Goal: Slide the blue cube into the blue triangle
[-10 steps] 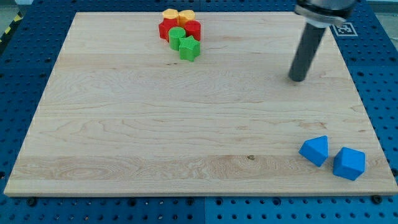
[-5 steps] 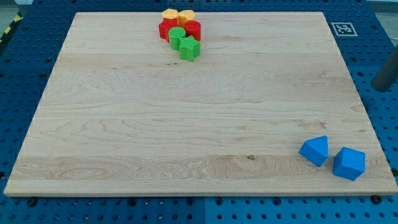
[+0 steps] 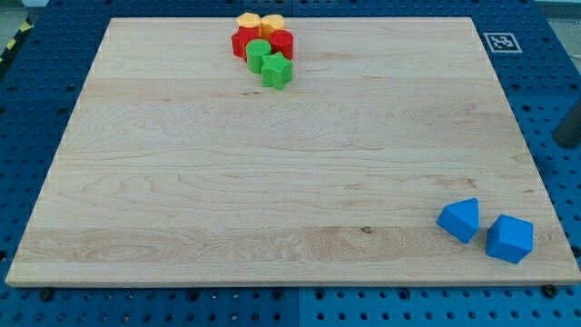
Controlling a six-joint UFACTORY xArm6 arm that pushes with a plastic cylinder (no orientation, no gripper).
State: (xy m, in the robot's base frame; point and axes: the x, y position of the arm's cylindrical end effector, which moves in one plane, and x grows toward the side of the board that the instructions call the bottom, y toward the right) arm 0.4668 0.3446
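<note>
Two blue pieces, blue cube point(image 3: 509, 239) and blue triangle point(image 3: 459, 219), remain just apart, unmoved. The tip point(image 3: 569, 143) has retreated off-board to the view's right edge; no fingers exist to report.

I can read no words, numbers or brand names anywhere. The only sign I see is a small black-and-white square marker point(image 3: 499, 42) printed at the wooden board's point(image 3: 272, 163) top right corner; its pattern holds no legible characters.
</note>
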